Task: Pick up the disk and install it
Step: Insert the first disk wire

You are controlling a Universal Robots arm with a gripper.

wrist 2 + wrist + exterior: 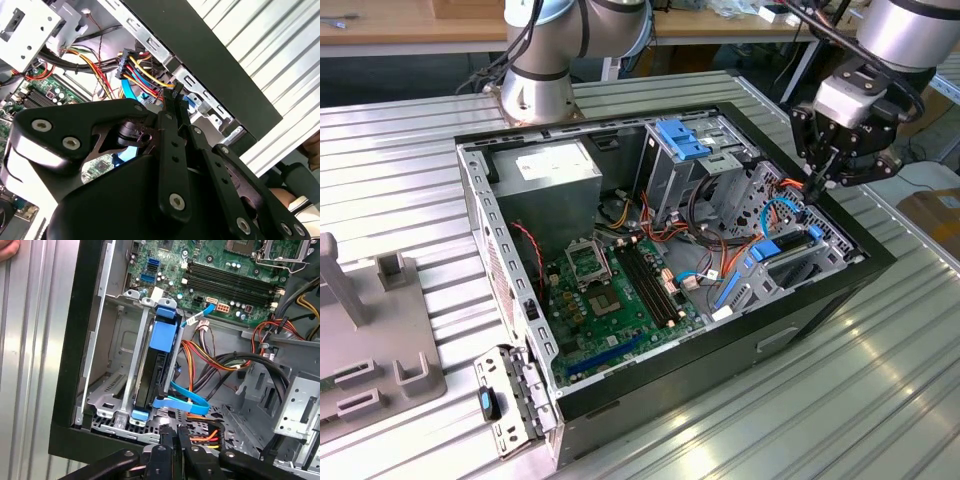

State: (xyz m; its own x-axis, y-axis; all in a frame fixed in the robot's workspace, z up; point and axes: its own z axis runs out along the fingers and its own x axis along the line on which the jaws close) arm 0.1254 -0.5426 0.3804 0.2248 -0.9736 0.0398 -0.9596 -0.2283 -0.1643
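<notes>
The end effector hung over the far corner of the open computer case, its slim black fingers drawn together on a knot of orange and yellow power leads. In the first wrist view the same fingertips sat just beside the drive cage, close to its open end.

The disk was already down in that cage, standing on edge between the grey rails, its bright blue carrier a short way ahead of the fingers and a flat blue data cable looping out between the two. From the exterior view it sat just below and inboard of the fingers.

By my reckoning the picking-up was over and what remained was seating or connecting. To do that well, I thought, the fingers should stay closed and bear squarely on the carrier's blue end rather than on the metal slab, pushing straight along the rails. The leads were held at the tips and could snag or get pinched. The motherboard lay well away from the work.
</notes>
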